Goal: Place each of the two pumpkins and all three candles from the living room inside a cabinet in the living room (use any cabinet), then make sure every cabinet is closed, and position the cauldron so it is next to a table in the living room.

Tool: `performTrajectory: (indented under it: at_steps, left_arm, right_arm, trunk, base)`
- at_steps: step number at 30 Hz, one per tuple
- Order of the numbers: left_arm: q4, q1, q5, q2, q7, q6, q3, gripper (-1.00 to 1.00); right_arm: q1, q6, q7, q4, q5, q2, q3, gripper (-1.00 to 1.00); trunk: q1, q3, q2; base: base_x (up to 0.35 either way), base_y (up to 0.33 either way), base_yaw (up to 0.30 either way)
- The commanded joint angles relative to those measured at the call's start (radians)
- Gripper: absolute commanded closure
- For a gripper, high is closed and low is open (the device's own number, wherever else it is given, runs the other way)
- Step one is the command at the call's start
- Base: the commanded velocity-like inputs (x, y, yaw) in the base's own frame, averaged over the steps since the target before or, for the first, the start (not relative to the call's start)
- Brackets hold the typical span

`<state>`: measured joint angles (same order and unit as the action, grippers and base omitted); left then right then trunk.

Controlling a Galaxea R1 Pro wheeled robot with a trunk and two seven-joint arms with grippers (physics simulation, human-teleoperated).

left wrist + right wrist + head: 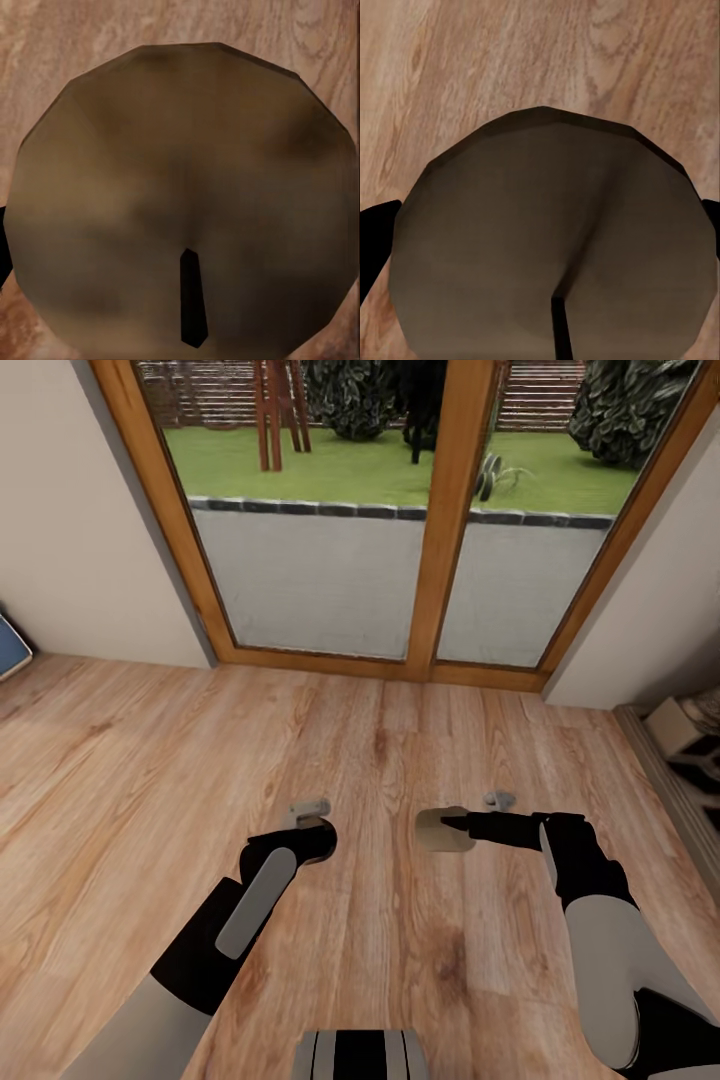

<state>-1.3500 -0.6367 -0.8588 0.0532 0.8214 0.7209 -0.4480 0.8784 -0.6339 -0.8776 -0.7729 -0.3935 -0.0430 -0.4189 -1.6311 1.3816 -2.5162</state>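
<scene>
Left gripper: lower centre-left of head view, over the floor; clamped around a stubby grey-cream cylindrical candle.
Right gripper: lower centre-right; pinching a second grey-cream candle, its wick dark.
Floor: light brown wooden planks.
Door: wood-framed glass patio door, upper centre; lawn beyond.

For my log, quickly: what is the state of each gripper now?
Left gripper: closed on a candle.
Right gripper: closed on another candle.
</scene>
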Motion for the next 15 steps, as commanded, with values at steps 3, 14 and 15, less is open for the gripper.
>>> performTrajectory:
  at_steps: [3,14,15]
  left_arm:
    - [0.000,0.000,0.001,-0.001,-0.001,0.002,0.000,1.00]
    - [-0.001,0.000,0.001,-0.001,-0.001,0.002,0.002,1.00]
    - [-0.001,0.000,0.001,-0.001,-0.001,0.001,0.002,1.00]
  right_arm:
    - [-0.001,0.000,0.000,0.001,-0.001,0.000,0.000,1.00]
    - [-0.001,0.000,0.000,0.001,-0.001,0.000,0.000,1.00]
    - [-0.001,0.000,0.000,0.001,-0.001,0.000,0.000,1.00]
  trunk:
    - [0.001,-0.012,0.001]
    - [0.006,-0.056,0.003]
    - [0.007,-0.061,0.004]
  base:
    - [0.000,0.000,0.000]
    - [0.000,0.000,0.102]
    - [0.000,0.000,0.255]
